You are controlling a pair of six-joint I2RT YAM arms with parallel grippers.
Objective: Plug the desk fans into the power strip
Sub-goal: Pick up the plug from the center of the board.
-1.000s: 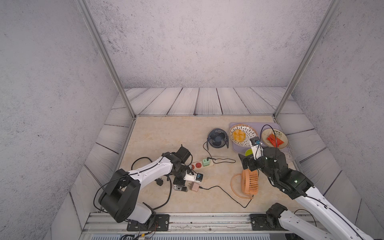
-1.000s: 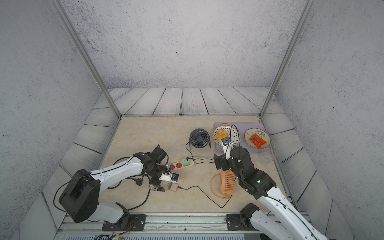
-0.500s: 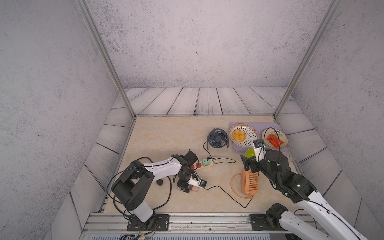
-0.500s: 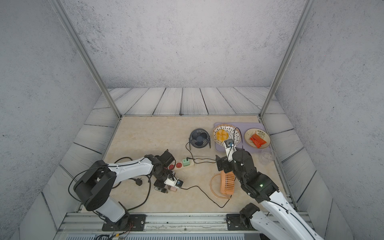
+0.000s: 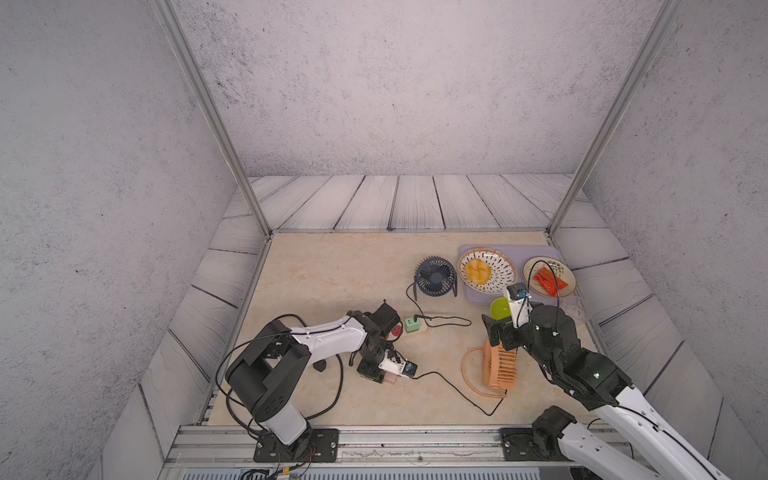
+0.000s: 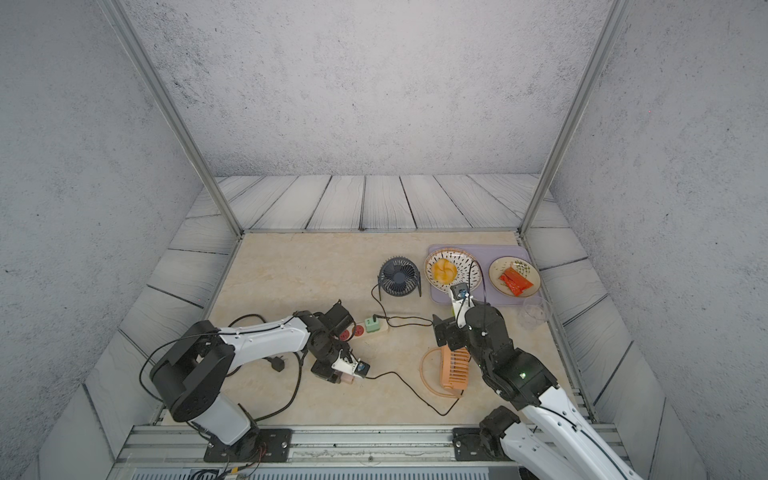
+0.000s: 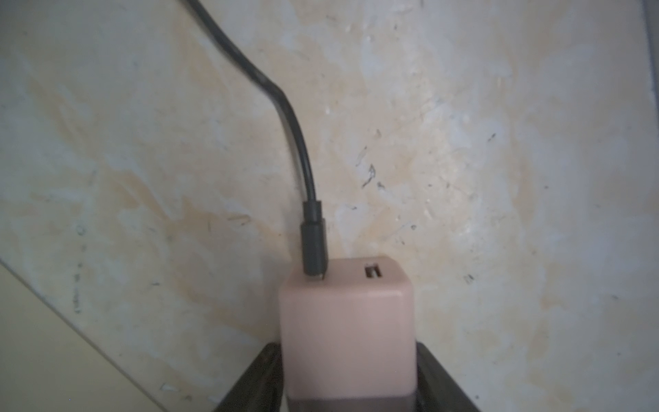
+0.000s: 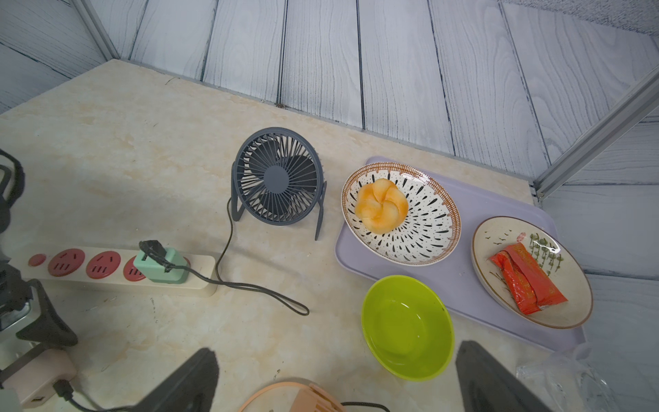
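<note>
The power strip [image 8: 199, 281] lies left of centre; in both top views my left arm covers most of it [image 5: 419, 328] [image 6: 384, 327]. A green adapter [image 8: 162, 265] sits in its end socket, with the cord of the upright dark blue fan [image 5: 435, 276] [image 8: 278, 176]. A peach fan [image 5: 498, 368] [image 6: 455, 368] lies flat, its black cord running to a pink adapter [image 7: 347, 321] [image 5: 390, 377] on the table. My left gripper [image 7: 347, 360] [image 5: 384, 376] is closing on that adapter's sides. My right gripper [image 8: 335, 356] [image 5: 505, 332] hangs open above the peach fan.
A lilac tray [image 8: 463, 285] at the back right holds a patterned plate with a bun [image 8: 381, 205] and a plate with a red packet [image 8: 527, 278]. A green bowl [image 8: 406, 324] stands beside it, clear plastic [image 8: 570, 381] further right. A loose black plug [image 6: 277, 365] lies near my left arm.
My left gripper has moved onto the pink adapter and is closing its fingers on it. The right arm has barely shifted and stays open.
</note>
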